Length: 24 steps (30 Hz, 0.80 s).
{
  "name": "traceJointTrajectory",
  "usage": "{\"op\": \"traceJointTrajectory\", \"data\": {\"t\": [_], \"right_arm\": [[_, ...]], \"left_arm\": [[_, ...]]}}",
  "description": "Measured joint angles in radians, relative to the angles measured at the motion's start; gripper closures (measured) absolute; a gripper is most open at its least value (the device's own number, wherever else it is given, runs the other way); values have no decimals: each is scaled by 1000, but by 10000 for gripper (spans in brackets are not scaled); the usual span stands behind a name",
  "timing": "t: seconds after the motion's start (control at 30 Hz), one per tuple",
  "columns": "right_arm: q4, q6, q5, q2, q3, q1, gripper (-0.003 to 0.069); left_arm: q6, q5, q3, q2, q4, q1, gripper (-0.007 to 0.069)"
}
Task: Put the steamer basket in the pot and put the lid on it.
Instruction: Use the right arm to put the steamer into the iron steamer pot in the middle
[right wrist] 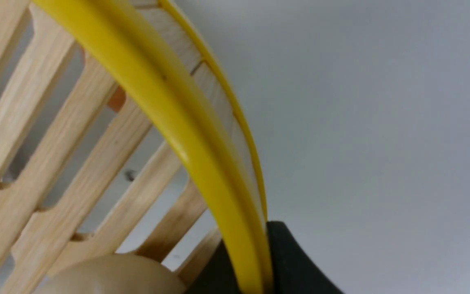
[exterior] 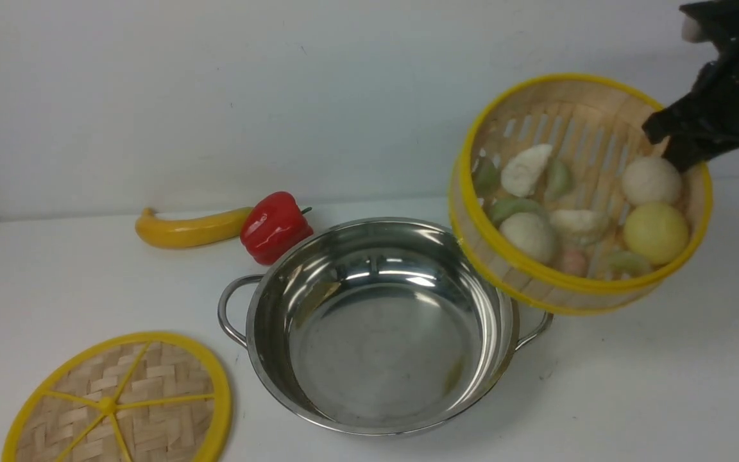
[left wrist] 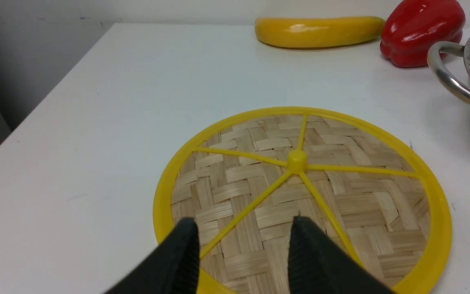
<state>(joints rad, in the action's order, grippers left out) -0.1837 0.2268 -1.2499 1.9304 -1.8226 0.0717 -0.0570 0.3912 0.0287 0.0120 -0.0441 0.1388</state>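
Note:
The steamer basket [exterior: 578, 192], bamboo with yellow rims and holding dumplings and buns, hangs tilted in the air at the right, its lower edge over the pot's right rim. My right gripper [exterior: 677, 142] is shut on the basket's far right wall; its rim [right wrist: 202, 163] runs between the jaws in the right wrist view. The shiny steel pot [exterior: 379, 324] stands empty mid-table. The flat woven lid [exterior: 122, 401] lies at the front left. My left gripper [left wrist: 243, 241] is open above the lid [left wrist: 300, 192], not touching it.
A yellow banana-like fruit [exterior: 190, 228] and a red bell pepper [exterior: 274, 226] lie behind the pot to the left; both show in the left wrist view, the fruit [left wrist: 318, 32] and the pepper [left wrist: 420, 30]. The table's left edge [left wrist: 47, 102] is near the lid.

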Motion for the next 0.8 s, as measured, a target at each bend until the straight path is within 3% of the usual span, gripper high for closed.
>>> {"op": "traceJointTrajectory", "data": {"t": [0.3, 0.8], "right_arm": [[-25, -5, -7, 0, -5, 155, 641], [-26, -48, -9, 71, -93, 274, 641]], "left_arm": [[0, 0, 0, 0, 0, 0, 334], [0, 0, 0, 0, 0, 0, 334]]}}
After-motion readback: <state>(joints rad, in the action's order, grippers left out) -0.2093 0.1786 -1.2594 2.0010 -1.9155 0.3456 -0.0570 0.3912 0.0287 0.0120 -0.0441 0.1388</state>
